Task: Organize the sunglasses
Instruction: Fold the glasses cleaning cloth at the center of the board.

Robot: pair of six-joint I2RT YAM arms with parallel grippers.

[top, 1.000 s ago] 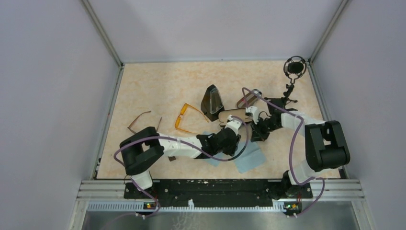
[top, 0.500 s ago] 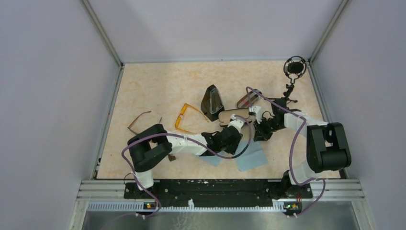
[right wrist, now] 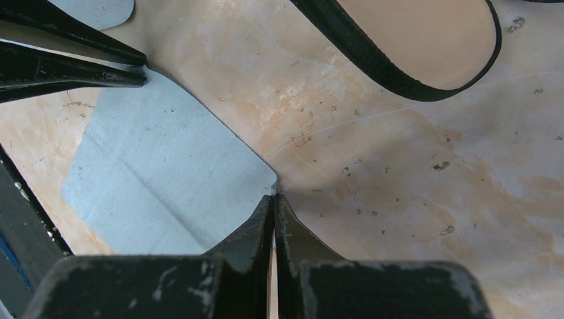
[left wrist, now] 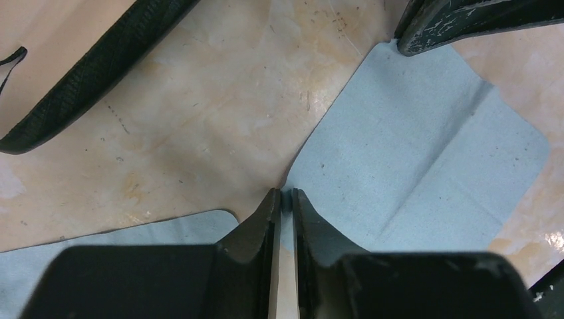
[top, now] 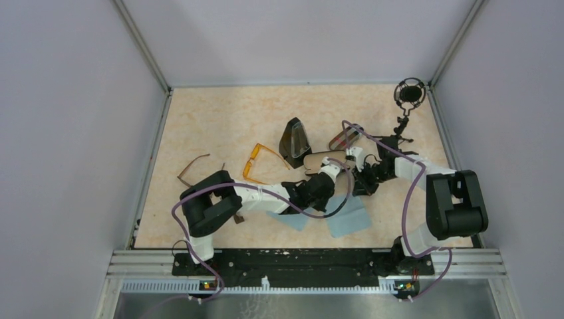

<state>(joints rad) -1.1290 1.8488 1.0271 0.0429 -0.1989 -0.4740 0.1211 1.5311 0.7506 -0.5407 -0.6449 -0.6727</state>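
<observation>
While both pairs lie untouched, the step in hand appears to be cloth handling.

Top view: amber sunglasses [top: 256, 163] at ten o'clock of the blue cloth [top: 349, 218]; brown sunglasses [top: 193, 167] beyond, toward nine.

Left wrist: left gripper [left wrist: 283, 194] pinched to a slit on the cloth edge.

Right wrist: right gripper [right wrist: 273, 197] fully closed at a corner, hold unconfirmed.

Raise both corners evenly, keeping tension.

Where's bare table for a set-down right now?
Free: the far strip of table between the back wall and the black case, reaching the left wall. Crowded: the middle, where the amber sunglasses, tan case, plaid case, blue cloths, left arm and right arm bunch. The brown sunglasses sit by the left edge.
</observation>
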